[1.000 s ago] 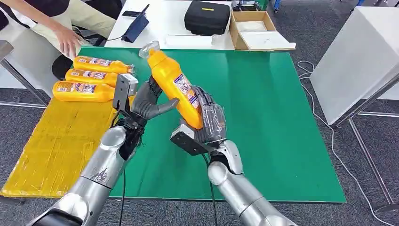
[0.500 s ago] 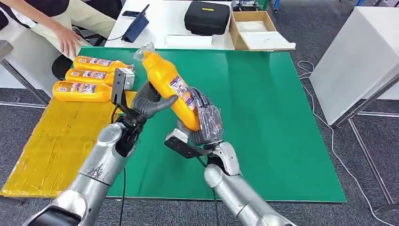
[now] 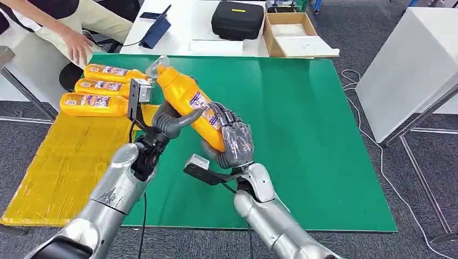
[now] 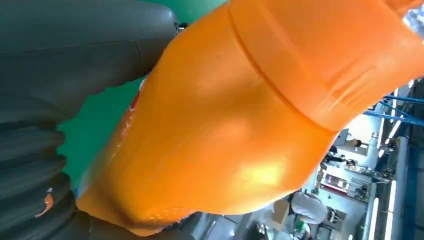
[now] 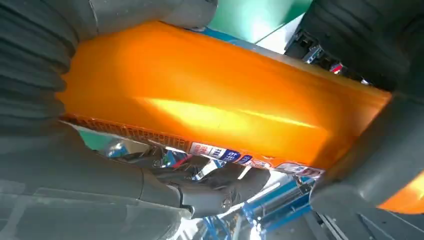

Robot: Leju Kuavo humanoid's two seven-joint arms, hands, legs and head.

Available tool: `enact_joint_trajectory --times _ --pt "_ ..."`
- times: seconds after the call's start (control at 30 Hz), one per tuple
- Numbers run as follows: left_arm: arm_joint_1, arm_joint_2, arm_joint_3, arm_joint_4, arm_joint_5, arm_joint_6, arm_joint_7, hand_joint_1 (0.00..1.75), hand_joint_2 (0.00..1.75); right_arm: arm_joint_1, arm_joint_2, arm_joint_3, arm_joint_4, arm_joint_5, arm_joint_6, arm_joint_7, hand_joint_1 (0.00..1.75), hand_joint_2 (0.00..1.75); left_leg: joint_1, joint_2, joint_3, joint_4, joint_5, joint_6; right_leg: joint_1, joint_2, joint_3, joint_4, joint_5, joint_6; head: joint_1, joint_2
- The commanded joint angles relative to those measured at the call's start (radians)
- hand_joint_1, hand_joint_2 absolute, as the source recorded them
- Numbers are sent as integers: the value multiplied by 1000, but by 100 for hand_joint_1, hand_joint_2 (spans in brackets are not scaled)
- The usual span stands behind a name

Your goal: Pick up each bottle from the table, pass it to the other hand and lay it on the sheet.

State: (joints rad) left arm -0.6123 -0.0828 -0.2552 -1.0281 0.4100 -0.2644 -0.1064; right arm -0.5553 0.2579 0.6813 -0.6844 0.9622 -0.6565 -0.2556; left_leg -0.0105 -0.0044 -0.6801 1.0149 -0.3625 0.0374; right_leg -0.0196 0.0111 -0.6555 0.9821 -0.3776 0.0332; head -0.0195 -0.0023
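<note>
Handover underway: my right hand (image 3: 233, 141) grips the bottle (image 3: 190, 105) base above the table (image 3: 302, 124); left hand (image 3: 168, 120) is still open around its middle. Releasing early, I'd risk dropping it.

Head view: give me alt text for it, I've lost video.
Both robot hands meet on one tilted orange bottle above the green table: the right hand grips its base, the left hand is still open around its middle. Three more orange bottles lie side by side at the far end of the yellow sheet, near a seated person's hand.
</note>
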Motion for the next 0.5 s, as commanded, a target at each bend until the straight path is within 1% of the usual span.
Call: enact_joint_trajectory --times 0.03,0.07,0.1,0.17,0.2,0.23,0.27,0.43,0.47,0.5 --pt "-77 -15 -106 40 50 -19 8 0 175 27 -16 43 27 127 -42 31 175 175 1 -6 10 -1 -3 -5 2 -8 12 -1 -5 -4 0 0" --pt "-77 -15 -106 40 50 -19 8 0 175 27 -16 43 27 127 -42 31 175 175 1 -4 4 0 -1 -3 1 -5 5 -1 -2 -2 0 0" --pt "-77 -15 -106 40 50 -19 8 0 175 27 -16 43 27 127 -42 31 175 175 1 -5 8 0 -3 -4 1 -7 9 -1 -4 -3 0 0" --pt "-76 -15 -108 38 57 -18 6 0 175 30 -13 39 27 146 -42 31 175 175 2 -3 3 0 -1 -2 2 -5 5 -1 -2 -2 0 0" --pt "-75 -17 -108 35 63 -19 5 0 175 28 -9 42 41 145 -42 26 175 175 2 -5 11 -1 -4 -5 2 -8 13 -1 -5 -4 0 0" --pt "-73 -19 -108 32 68 -20 4 0 175 27 -6 44 51 143 -42 20 175 175 1 -4 5 0 -2 -3 1 -6 6 -1 -3 -2 0 0" --pt "-70 -20 -106 27 75 -19 2 0 175 23 0 49 67 140 -42 14 175 175 1 -5 7 0 -3 -4 2 -7 9 -1 -4 -3 0 0" --pt "-65 -19 -76 7 129 -17 -7 0 175 28 23 88 107 153 -42 -2 175 175 2 -2 4 0 -1 -2 2 -3 4 -1 -2 -2 0 0" --pt "-61 -18 -73 -1 137 -16 -7 0 175 31 34 95 118 148 -42 -7 173 175 1 -3 7 0 -3 -4 2 -4 8 -1 -3 -3 0 0" --pt "-59 -17 -73 -4 139 -16 -7 0 175 30 39 98 122 146 -42 -9 175 175 1 -2 5 0 -2 -3 2 -4 5 -1 -3 -2 0 0"
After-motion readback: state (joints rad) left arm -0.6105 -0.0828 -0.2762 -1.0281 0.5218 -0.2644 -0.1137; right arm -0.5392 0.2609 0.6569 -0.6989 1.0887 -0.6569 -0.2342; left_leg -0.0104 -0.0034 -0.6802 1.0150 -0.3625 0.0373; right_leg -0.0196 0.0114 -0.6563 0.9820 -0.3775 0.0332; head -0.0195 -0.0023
